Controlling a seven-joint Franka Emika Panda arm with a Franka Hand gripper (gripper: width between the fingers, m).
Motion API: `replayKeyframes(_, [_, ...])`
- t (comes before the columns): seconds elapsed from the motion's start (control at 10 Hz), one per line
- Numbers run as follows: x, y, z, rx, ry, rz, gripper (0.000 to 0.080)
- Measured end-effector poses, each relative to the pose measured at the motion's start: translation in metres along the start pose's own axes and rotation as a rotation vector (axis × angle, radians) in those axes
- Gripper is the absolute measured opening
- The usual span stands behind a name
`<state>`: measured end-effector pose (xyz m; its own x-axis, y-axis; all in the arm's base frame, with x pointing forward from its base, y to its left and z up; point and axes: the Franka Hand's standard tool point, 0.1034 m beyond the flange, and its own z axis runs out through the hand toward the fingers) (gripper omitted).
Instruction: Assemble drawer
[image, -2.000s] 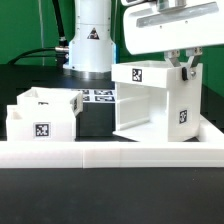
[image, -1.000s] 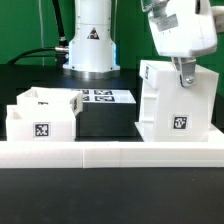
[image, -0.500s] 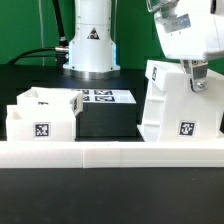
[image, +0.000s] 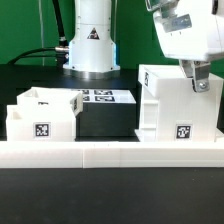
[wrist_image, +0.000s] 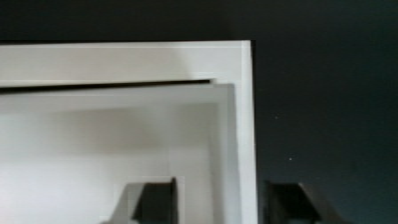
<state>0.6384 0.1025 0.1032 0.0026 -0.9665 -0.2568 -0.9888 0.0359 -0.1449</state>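
The drawer's larger casing stands upright on the table at the exterior view's right, with a marker on its front face. My gripper is at the casing's top right corner. In the wrist view the gripper has one finger on each side of the casing's side wall. A small gap shows beside the wall, so the jaws look open. The small open-topped box sits at the exterior view's left, well apart from the gripper.
The long low white border wall runs along the front of the table. The marker board lies behind, between the box and the casing. The robot base stands at the back.
The casing was turned round while held. It went from tilted half a second ago to standing flat on the table. The gripper hardly moved in that last half second.
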Motion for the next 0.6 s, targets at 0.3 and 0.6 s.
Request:
replayKeyframes(0.3, [0.001,0.002,-0.011,0.008,-0.004,-0.105,0.0563])
replayKeyframes(0.6, [0.007,0.006,-0.044,0.007,-0.012,-0.297,0.0641])
